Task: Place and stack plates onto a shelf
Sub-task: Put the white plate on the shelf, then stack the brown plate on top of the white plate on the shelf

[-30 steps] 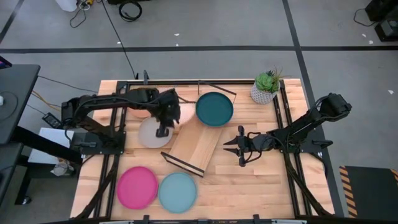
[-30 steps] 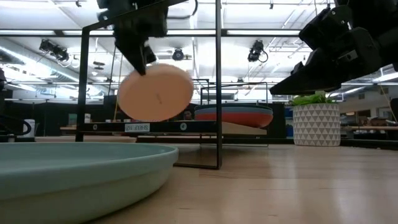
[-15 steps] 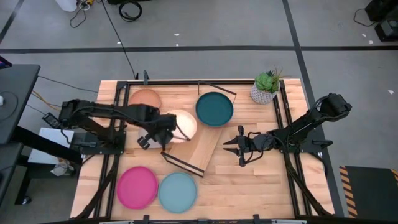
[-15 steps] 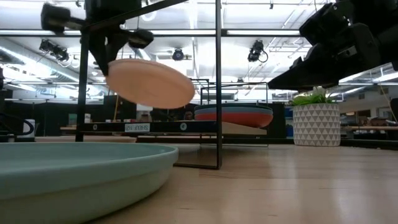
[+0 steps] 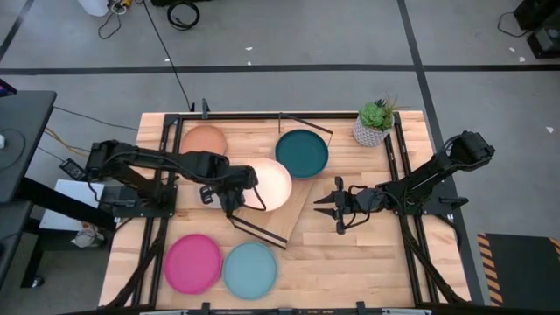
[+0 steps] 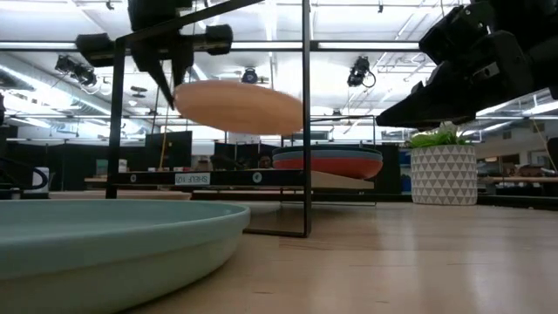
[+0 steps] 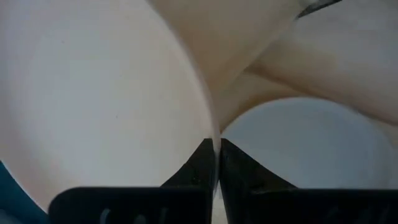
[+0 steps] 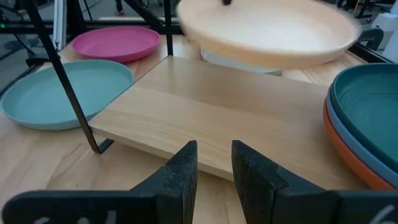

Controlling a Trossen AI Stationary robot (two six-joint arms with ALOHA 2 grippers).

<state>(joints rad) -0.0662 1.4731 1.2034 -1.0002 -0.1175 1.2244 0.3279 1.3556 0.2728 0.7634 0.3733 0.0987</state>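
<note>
My left gripper is shut on a cream plate, which hovers level over the left end of the shelf. The shelf is a light board with black wire frames, lying askew on the table. On its far end sits a stack: a dark teal plate on top, blue and orange-red ones under it. A peach plate lies on the table by the far left corner. A pale grey plate lies below the held one. My right gripper waits open, right of the shelf. My left gripper pinches the cream plate's rim between its two fingers, on the side nearest the table's left edge. In the low view the fingers come down from above onto that edge. The plate is lifted clear and about level above the shelf board.
A pink plate and a light blue plate lie on the table near the near edge, left of centre. A potted plant stands at the far right. The shelf's near wire frame rises beside the held plate.
My left gripper has carried the cream plate toward the near edge and right, from beside the shelf to over its board. The plate has turned from steeply tilted to about level. This uncovered the peach plate at the far left. My right arm has kept still.
</note>
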